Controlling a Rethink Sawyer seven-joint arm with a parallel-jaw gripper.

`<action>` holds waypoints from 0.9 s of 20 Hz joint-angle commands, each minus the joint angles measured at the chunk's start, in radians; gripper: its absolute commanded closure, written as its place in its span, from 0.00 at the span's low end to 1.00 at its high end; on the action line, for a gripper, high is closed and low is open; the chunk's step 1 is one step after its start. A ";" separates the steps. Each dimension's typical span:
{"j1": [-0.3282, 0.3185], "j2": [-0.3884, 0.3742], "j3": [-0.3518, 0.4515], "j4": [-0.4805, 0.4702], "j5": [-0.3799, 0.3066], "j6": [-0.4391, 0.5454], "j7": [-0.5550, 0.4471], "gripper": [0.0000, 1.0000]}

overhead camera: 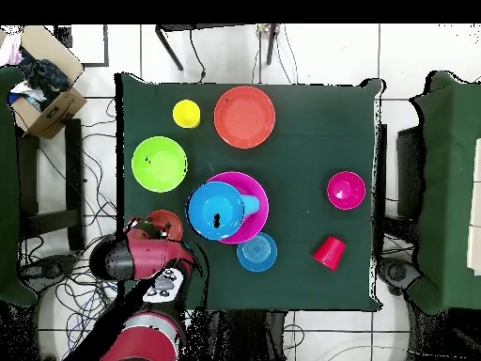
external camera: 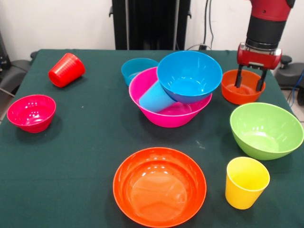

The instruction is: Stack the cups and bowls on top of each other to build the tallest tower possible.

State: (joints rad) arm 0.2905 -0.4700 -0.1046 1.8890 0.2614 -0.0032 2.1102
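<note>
End effector (external camera: 250, 80) hangs over the small orange bowl (external camera: 242, 87) at the bench's (external camera: 95, 137) far right in the front view, fingers apart, tips inside the rim. Tower (external camera: 171, 97) sits just left of it: large pink bowl base, light blue cup (external camera: 156, 97) lying inside, large blue bowl (external camera: 189, 76) tilted on top. Green bowl (external camera: 266, 129) is near, toward the camera. Open bench lies between the tower and the small red bowl (external camera: 31, 112).

Probably lab, floor cables (overhead camera: 75, 282), pedestal robot (external camera: 266, 28)

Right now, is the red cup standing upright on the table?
No. In the front view the red cup lies tipped on its side on the green table, far from the pink bowl.
</note>
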 commanded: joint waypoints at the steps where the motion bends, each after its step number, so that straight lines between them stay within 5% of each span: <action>1: -0.023 0.038 0.100 0.030 0.022 -0.001 0.186 0.00; 18: -0.012 -0.089 0.091 0.068 0.033 0.125 0.172 0.00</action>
State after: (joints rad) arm 0.2833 -0.5106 -0.1003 1.9092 0.2614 0.0012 2.1102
